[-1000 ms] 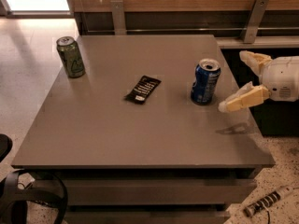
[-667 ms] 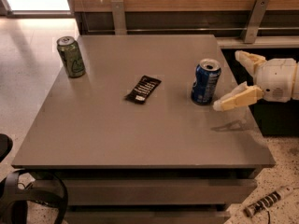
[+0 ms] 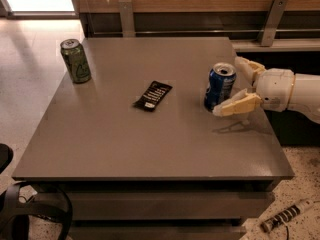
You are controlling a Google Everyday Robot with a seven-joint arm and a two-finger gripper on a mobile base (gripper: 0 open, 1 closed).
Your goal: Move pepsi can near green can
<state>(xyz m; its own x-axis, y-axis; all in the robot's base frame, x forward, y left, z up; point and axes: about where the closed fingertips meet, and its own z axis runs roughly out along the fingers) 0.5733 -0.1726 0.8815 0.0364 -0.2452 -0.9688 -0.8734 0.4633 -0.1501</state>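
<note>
The blue pepsi can (image 3: 218,86) stands upright on the right part of the grey table (image 3: 125,144). The olive-green can (image 3: 75,60) stands upright at the table's far left corner. My gripper (image 3: 231,86) comes in from the right with its cream fingers spread. One finger (image 3: 235,106) lies in front of the pepsi can and the other (image 3: 246,68) is behind it, so the can sits between the open jaws. The fingers do not press on the can.
A black snack packet (image 3: 152,95) lies flat in the middle of the table, between the two cans. A wooden wall with metal brackets (image 3: 270,19) runs behind the table. Cables (image 3: 30,209) lie on the floor at the lower left.
My gripper has moved left toward the pepsi can, and its fingers now flank the can. Both cans and the packet have stayed in place.
</note>
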